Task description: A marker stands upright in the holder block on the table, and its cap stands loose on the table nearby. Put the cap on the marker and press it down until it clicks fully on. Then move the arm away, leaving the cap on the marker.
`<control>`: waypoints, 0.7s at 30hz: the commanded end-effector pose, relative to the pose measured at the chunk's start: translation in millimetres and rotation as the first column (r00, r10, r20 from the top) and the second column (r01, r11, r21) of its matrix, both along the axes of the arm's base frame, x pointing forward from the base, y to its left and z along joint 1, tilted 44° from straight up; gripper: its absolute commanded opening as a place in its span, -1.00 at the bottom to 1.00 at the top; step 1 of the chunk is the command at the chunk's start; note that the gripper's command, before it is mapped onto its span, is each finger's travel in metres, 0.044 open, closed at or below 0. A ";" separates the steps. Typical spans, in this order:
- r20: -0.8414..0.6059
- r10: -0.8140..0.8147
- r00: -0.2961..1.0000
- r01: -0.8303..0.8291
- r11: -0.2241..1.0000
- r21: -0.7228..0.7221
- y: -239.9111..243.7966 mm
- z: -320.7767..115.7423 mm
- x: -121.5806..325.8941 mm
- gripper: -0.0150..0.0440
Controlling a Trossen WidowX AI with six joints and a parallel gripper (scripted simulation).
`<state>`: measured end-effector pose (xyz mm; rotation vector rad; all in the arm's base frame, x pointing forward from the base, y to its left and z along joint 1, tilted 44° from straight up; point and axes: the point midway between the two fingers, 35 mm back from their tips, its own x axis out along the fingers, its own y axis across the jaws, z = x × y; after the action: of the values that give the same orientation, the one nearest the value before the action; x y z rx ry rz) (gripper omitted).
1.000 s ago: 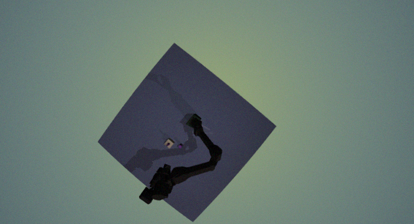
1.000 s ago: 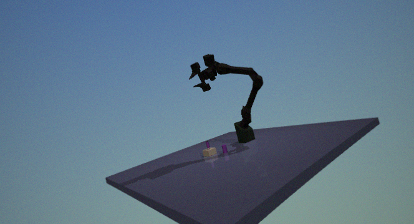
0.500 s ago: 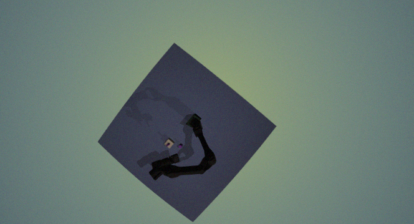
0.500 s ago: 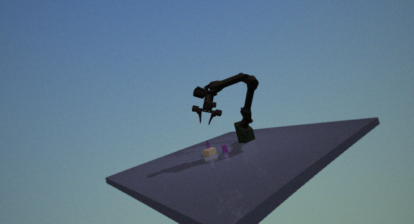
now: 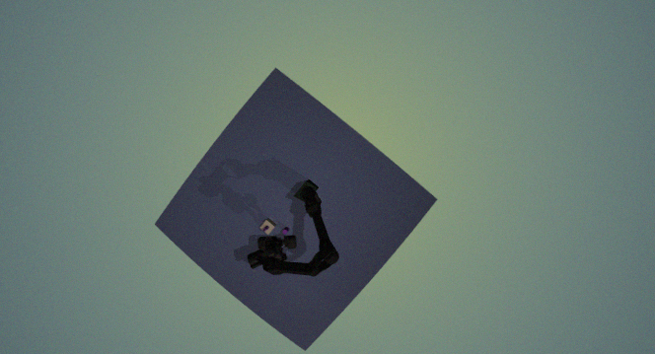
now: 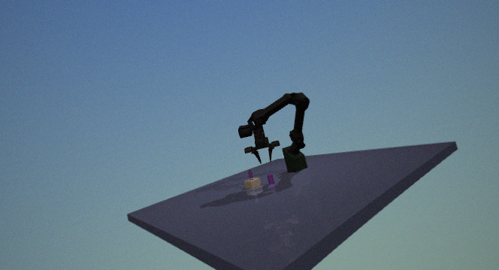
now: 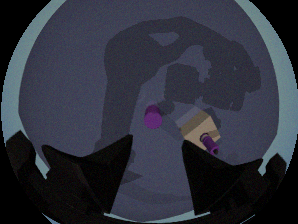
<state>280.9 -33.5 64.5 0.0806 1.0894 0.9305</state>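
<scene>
The purple cap [image 5: 285, 230] [image 6: 270, 179] [image 7: 153, 117] stands upright on the table, beside the holder block. The beige holder block [image 5: 269, 224] [image 6: 252, 183] [image 7: 193, 131] sits on the table with the purple marker [image 5: 266, 228] [image 6: 250, 174] [image 7: 210, 144] upright in it, its dark tip up. My gripper [image 6: 265, 162] [image 7: 158, 142] is open and empty, pointing down, above the table and higher than the cap and marker. In the wrist view the cap lies ahead between the two fingertips, and the right finger is close to the block's image. In the top view the fingertips are hidden by the arm.
The dark table [image 5: 365, 182] [image 6: 338, 192] is diamond-shaped in the top view. The arm's green base [image 5: 307, 188] [image 6: 294, 160] stands on it, behind the cap in the exterior view. Shadows of the arm fall across the table around the block.
</scene>
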 end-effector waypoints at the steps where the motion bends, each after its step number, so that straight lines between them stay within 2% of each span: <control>1: -0.020 0.003 1.000 -0.003 1.000 0.004 9.7 -10.1 -1.4 0.34; 4: -0.019 0.003 1.000 -0.003 1.000 0.006 26.4 -26.9 1.0 0.34; 21: -0.019 0.003 1.000 -0.003 1.000 0.006 42.2 -45.0 1.9 0.34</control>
<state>283.9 4.2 24.8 0.0822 1.1003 0.9358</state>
